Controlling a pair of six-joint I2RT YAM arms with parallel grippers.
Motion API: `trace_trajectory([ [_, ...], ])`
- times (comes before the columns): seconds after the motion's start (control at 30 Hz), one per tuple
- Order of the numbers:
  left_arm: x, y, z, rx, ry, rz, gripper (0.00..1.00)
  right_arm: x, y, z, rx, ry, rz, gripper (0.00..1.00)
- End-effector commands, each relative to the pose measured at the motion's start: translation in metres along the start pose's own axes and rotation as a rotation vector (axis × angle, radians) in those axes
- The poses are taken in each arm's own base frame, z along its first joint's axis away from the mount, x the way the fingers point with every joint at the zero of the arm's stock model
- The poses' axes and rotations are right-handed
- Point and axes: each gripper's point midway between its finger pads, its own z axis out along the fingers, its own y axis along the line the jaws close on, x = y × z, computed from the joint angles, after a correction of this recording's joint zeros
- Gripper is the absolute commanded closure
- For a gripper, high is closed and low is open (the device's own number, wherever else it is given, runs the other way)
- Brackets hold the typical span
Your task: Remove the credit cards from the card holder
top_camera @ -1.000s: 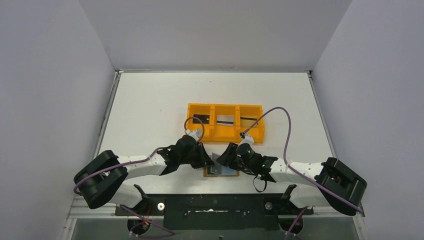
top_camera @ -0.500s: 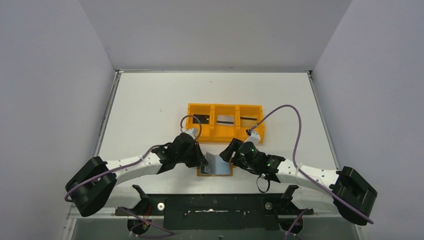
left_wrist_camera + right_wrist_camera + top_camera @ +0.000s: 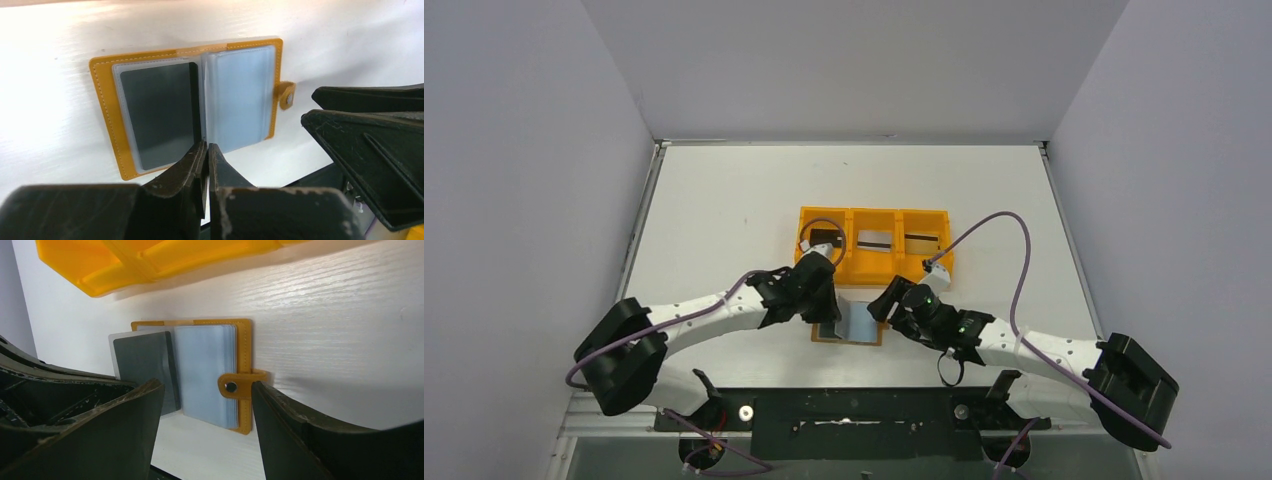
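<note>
I see card holder [image 3: 849,328] lying open flat on the table [image 3: 724,200], between both grippers, just before the orange tray [image 3: 874,274] | long axis left-right, spine pointing at tray, snap tab [image 3: 231,386] toward right arm | dark card [image 3: 157,115] in left pocket | left gripper [image 3: 206,150] closed, tips pinching edge of raised card page | right gripper [image 3: 207,386] open, flanking tab
</note>
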Motion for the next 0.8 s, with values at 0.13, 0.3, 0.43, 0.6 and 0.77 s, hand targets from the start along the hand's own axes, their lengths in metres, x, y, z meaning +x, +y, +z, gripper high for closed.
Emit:
trace_trajectory([
  [0.13,-0.005,-0.024,0.017,-0.1,0.013,0.094,0.81,-0.023,-0.002,-0.006,0.011,-0.109,0.048,0.34],
  [0.3,-0.004,-0.049,0.023,-0.06,0.012,0.12,0.76,-0.03,-0.016,-0.013,0.036,-0.161,0.086,0.33],
  [0.43,0.005,-0.07,0.028,0.02,0.042,0.131,0.7,-0.036,-0.026,-0.021,0.064,-0.197,0.121,0.33],
  [0.6,0.015,-0.081,0.029,0.113,0.064,0.11,0.67,-0.043,-0.023,-0.029,0.027,-0.228,0.132,0.32],
  [0.77,0.0,-0.063,0.011,0.1,-0.022,0.063,0.57,-0.043,-0.014,-0.033,-0.053,-0.233,0.146,0.32],
])
